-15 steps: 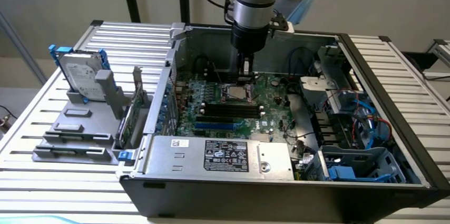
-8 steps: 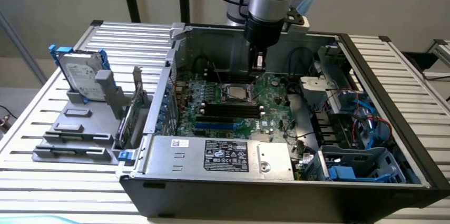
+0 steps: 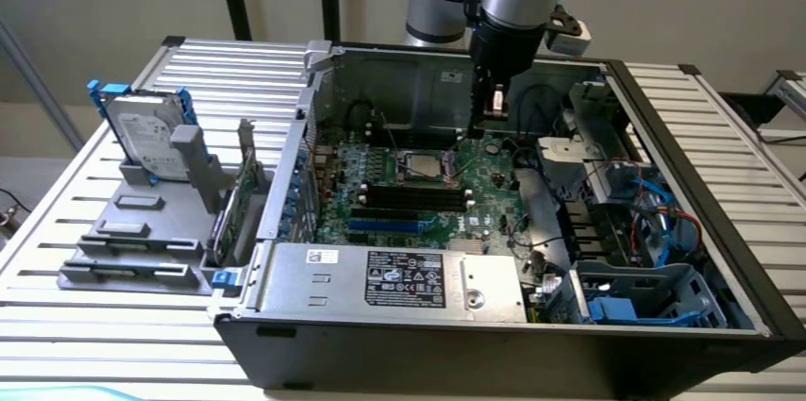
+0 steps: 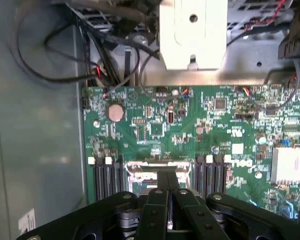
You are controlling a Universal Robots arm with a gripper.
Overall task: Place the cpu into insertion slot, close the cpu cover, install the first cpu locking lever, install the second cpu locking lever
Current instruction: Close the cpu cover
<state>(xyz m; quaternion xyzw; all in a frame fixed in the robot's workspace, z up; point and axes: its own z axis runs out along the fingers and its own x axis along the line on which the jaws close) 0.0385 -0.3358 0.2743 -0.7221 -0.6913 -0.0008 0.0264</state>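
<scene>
Cpu [image 3: 424,168] — as far as I can judge, it is the pale square lying in the middle of the insertion slot [image 3: 406,158] on the green circuit board [image 3: 494,195], inside the open computer case [image 3: 712,203]. It is too small in the exterior view for me to be sure. The gripper [image 3: 477,134] hangs nose-down over the board, its tip low and just beside the slot on the exterior view's right. In the wrist view the gripper [image 4: 167,181] has its jaws drawn almost together, with a thin slit between them and nothing pale pinched there. Its tip hovers above the board, off to the side of the insertion slot [image 4: 140,171], between the two banks of black memory slots [image 4: 106,181]. Whether the cpu cover is already down I cannot tell.

Pinched jaws above the board read to me as a pressing job, not a carrying one. To do it well the tip should bear on the metal frame alone — never on the chip's face or the small parts soldered around it. Push slowly and squarely, keep clear of the memory slots on either side, and mind the loose cables [image 4: 97,72] by the case wall
</scene>
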